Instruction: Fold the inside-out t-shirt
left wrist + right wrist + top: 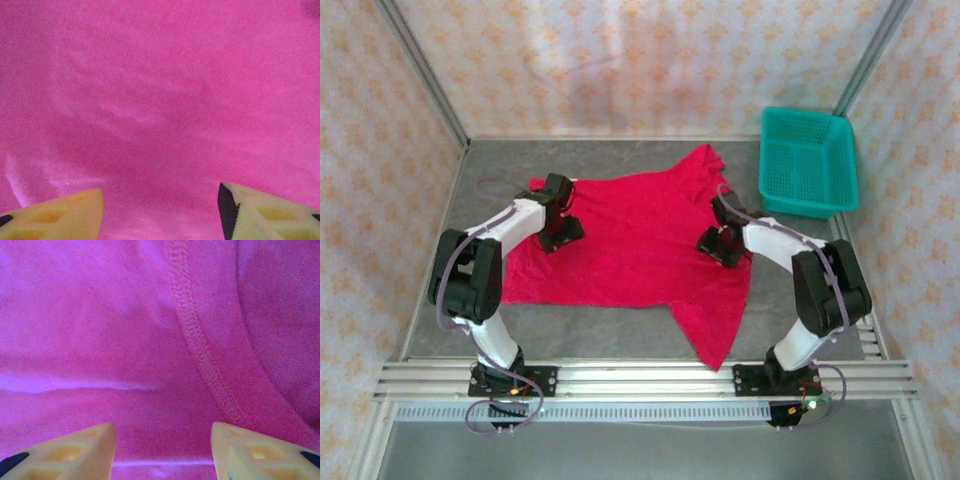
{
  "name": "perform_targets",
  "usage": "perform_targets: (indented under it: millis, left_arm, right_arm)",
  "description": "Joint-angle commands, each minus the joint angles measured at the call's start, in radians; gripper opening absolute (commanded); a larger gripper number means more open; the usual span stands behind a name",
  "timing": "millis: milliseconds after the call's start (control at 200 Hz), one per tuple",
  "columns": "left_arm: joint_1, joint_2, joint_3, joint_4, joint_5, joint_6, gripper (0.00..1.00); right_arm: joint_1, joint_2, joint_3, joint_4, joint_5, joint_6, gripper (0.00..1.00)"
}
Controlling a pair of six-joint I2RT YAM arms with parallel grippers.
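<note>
Two arms reach over the crimson t-shirt [640, 250] in the top view. It lies spread across the middle of the grey table [620, 335], with one sleeve trailing toward the near edge on the right. The left gripper [558, 235] is down on the shirt's left part, and the right gripper [718, 245] is on its right part. A teal mesh basket [807, 160] stands in the far right corner, near the shirt's far tip but not touching it.

In the left wrist view, the yellow fingers [60, 217] stand well apart over smooth, faintly wrinkled red cloth, gripping nothing.

In the right wrist view, the fingers [75, 450] are likewise spread wide. A stitched seam [200, 345] curves from the top down toward the right finger, and a pale crease [75, 385] crosses the cloth on the left. I cannot tell whether either pair of tips touches the cloth.
</note>
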State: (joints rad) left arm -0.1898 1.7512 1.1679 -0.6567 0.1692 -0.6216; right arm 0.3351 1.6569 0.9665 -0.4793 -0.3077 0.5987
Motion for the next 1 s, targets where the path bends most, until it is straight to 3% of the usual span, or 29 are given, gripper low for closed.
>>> perform_targets:
  millis: [0,290,605,806,996]
  left_arm:
    - [-0.002,0.014,0.004,0.006,-0.003,0.025,0.64]
    - [0.006,0.039,-0.023,0.007,-0.070,0.036,0.64]
    - [0.112,0.007,-0.133,0.045,-0.068,0.031,0.63]
    - [0.124,-0.010,-0.172,0.058,-0.068,0.030,0.63]
    - [0.123,0.002,-0.160,0.070,-0.039,0.017,0.63]
  right_arm:
    - [0.002,0.044,-0.015,0.024,0.003,0.010,0.54]
    - [0.001,0.149,0.018,0.035,0.027,-0.006,0.54]
    - [-0.022,0.301,0.174,-0.022,0.059,-0.050,0.54]
    - [-0.022,0.248,0.128,-0.040,0.102,-0.046,0.54]
    - [-0.023,0.092,-0.085,0.049,0.093,0.060,0.54]
